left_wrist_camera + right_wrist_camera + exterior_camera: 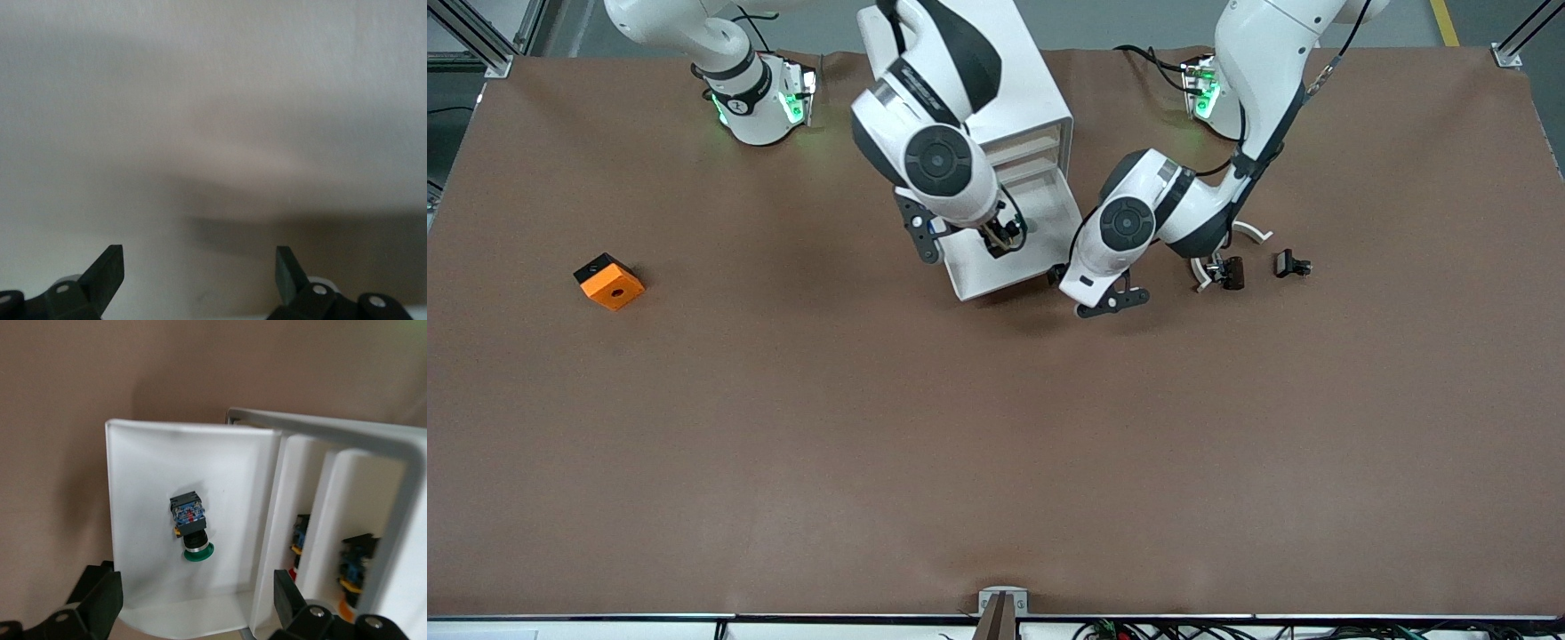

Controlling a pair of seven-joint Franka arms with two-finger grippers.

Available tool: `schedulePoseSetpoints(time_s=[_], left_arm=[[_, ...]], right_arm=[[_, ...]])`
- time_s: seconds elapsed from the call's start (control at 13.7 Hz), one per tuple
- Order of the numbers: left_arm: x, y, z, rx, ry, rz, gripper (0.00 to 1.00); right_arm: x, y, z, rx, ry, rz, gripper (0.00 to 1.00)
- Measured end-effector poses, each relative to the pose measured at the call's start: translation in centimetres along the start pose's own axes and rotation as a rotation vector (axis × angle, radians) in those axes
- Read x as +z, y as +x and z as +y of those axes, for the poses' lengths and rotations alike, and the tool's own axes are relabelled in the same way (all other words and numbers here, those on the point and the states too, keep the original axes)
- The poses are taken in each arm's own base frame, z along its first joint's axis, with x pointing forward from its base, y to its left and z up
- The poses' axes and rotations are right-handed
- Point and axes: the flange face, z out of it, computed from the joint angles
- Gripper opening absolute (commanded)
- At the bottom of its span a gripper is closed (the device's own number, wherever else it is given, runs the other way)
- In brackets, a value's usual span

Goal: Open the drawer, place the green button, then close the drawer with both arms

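Observation:
The white cabinet [1032, 98] stands at the table's back middle. Its lowest drawer [996, 284] is pulled out toward the front camera. In the right wrist view the button [191, 527], green cap and dark body, lies on its side on the drawer's white floor [153, 493]. My right gripper [197, 600] is open and empty well above it, over the drawer [1003, 238]. It hides the button in the front view. My left gripper [1056, 274] is open beside the drawer's front corner, toward the left arm's end. Its view shows only a close white wall between its fingers [110, 270].
An orange block with a hole [609, 281] lies toward the right arm's end. Small black-brown pieces with a white ring [1223, 271] and another dark piece [1291, 263] lie near the left arm. Other cabinet compartments hold parts [353, 567].

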Motion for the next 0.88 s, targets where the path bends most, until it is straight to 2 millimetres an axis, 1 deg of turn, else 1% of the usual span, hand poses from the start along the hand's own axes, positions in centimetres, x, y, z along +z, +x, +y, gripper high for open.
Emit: schedulePoseSetpoints(time_s=[0.22,0.37,0.51,0.66,0.88], left_arm=[[0.0,-3.3,0.7,0.010,-0.006,-0.026,1.00],[0.6,-5.2,1.3,0.018,0.000,-0.038,1.00],[1.5,-7.0,1.8,0.029,-0.005,-0.040,1.00],[2.5,-8.8,2.1,0.044,-0.009,-0.042,1.00],[3.2,-11.0,2.7,0.051,-0.005,-0.052,1.00]], right_arm=[[-6.1,4.0,2.0,-0.079,0.011,-0.021,1.00],[-10.1,7.0,3.9,-0.142,0.022,-0.033,1.00],[-13.5,9.9,5.7,-0.227,0.037,-0.040,1.00],[-16.3,13.2,7.3,-0.320,0.055,-0.024,1.00],[-19.5,18.7,9.5,-0.496,0.066,0.028,1.00]])
